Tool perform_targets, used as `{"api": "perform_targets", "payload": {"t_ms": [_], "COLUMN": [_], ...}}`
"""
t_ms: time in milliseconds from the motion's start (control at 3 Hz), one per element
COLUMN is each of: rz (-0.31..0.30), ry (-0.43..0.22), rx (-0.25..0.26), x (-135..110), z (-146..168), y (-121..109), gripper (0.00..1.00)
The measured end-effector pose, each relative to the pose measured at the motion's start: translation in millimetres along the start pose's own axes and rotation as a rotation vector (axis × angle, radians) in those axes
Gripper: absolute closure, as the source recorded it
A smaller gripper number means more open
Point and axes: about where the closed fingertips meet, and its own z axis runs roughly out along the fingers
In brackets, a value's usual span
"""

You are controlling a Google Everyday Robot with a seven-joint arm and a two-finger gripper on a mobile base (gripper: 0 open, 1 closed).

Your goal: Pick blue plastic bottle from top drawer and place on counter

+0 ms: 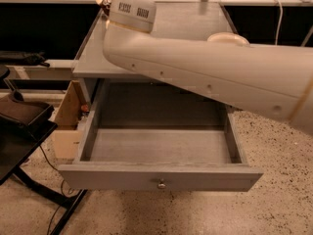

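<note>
Looking across the bench (190, 18), you see the arm (205, 72) stretching from the right edge to the rear left corner and covering much of the surface. The end effector is hidden beyond the vented wrist housing (131, 10), so you cannot tell its state. The blue plastic bottle is also out of your sight. Below, the top drawer (98, 131) stands pulled out, its knob (161, 184) facing you. A cardboard box (68, 112) sits just left of it.

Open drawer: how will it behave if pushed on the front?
Drawer looks empty, so probably light and easy to slide shut. Small round knob likely slips in a pinch. End effector is out of view, beyond the arm over the counter.
</note>
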Motion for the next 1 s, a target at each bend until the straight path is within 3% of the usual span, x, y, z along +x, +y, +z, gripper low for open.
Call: {"api": "perform_targets", "payload": {"t_ms": [333,667,1000], "rz": [-0.088,-0.11,-0.202], "ry": [0.111,0.206,0.335], "rx": [0.014,-0.004,-0.051], "x": [9,15,16], "z": [75,113,147], "y": [-34,-48,-47], "gripper": [1.0,1.0,1.0]}}
